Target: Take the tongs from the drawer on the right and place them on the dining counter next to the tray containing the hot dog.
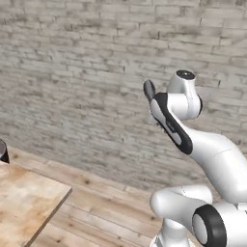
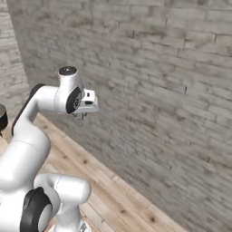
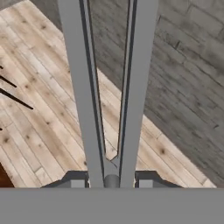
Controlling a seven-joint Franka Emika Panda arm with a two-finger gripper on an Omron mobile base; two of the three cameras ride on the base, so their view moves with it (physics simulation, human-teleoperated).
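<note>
In the hand view the grey-silver tongs (image 3: 78, 87) stand between my fingertips (image 3: 76, 180). Their two long arms run up the view from the joined end at the bottom. My gripper (image 3: 111, 179) is shut on them near that joined end. In the right base view the gripper (image 2: 80, 115) points down from the raised hand, high above the floor, with a small grey piece of the tongs (image 2: 81, 121) under it. The drawer, the tray and the hot dog are out of view.
A grey brick wall (image 1: 96, 72) runs across in front, above a light plank floor (image 2: 113, 190). A pale wooden top (image 1: 24, 202) juts in at the lower left of the left base view, with a dark round object (image 1: 3, 152) at its far edge.
</note>
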